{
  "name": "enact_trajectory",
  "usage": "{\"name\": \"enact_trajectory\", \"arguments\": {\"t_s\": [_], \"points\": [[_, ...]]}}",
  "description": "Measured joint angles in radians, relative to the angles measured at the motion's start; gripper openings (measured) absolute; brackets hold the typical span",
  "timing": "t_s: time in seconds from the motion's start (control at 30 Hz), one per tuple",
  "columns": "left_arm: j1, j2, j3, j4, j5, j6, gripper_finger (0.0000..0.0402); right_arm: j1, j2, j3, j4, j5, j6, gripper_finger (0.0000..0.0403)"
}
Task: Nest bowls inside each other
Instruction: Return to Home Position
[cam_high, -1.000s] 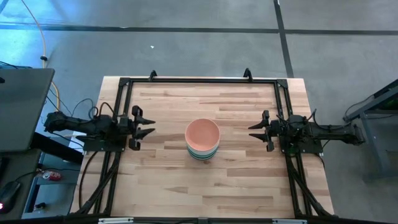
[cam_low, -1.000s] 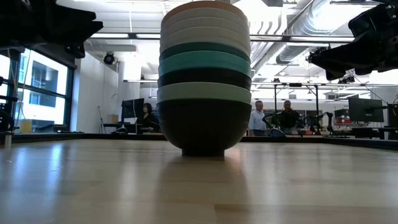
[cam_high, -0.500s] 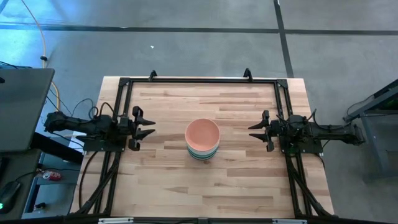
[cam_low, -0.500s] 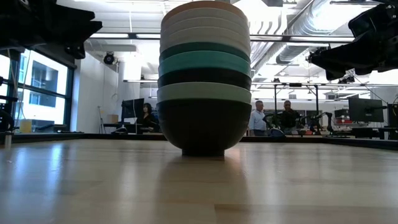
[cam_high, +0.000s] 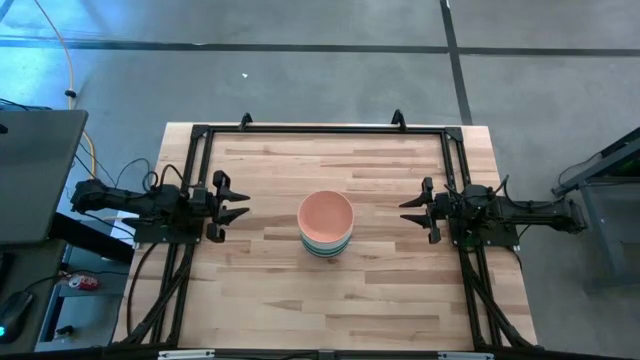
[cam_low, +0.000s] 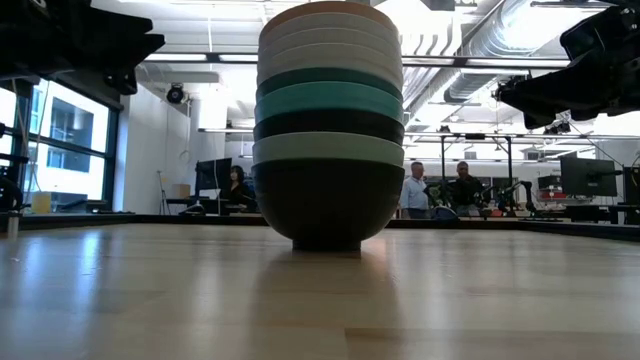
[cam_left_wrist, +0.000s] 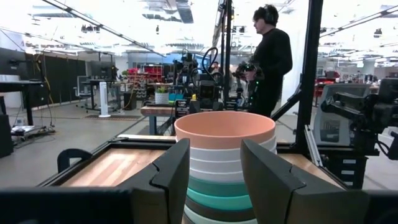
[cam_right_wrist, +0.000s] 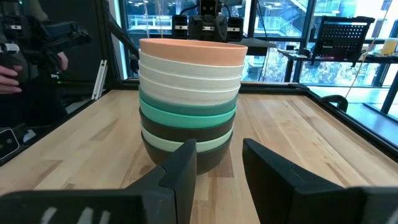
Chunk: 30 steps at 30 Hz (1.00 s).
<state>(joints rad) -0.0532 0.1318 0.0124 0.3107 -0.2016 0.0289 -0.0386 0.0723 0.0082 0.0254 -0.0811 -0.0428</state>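
Observation:
All the bowls stand nested in one upright stack (cam_high: 326, 226) at the table's middle, its black bottom bowl's foot (cam_low: 327, 240) on the wood. From the top down I see salmon pink (cam_right_wrist: 193, 48), white ones, dark green, teal, black, mint and black. My left gripper (cam_high: 238, 204) is open at the table's left side, well clear of the stack, pointing at it. My right gripper (cam_high: 409, 210) is open at the right side, also apart and pointing at the stack (cam_left_wrist: 225, 160).
A black metal frame (cam_high: 320, 130) runs along the table's far edge and both sides. Bare wood (cam_high: 330, 300) lies all around the stack. Beyond the table, a person (cam_left_wrist: 272, 53) stands and others sit (cam_low: 412, 190) far back in the room.

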Motion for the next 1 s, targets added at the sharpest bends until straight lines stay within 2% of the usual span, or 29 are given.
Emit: {"name": "enact_trajectory", "arguments": {"t_s": [1.0], "points": [[0.0, 0.0, 0.0, -0.053, -0.017, 0.0, 0.0131, 0.0, 0.0, 0.0, 0.0, 0.0, 0.0, 0.0124]]}}
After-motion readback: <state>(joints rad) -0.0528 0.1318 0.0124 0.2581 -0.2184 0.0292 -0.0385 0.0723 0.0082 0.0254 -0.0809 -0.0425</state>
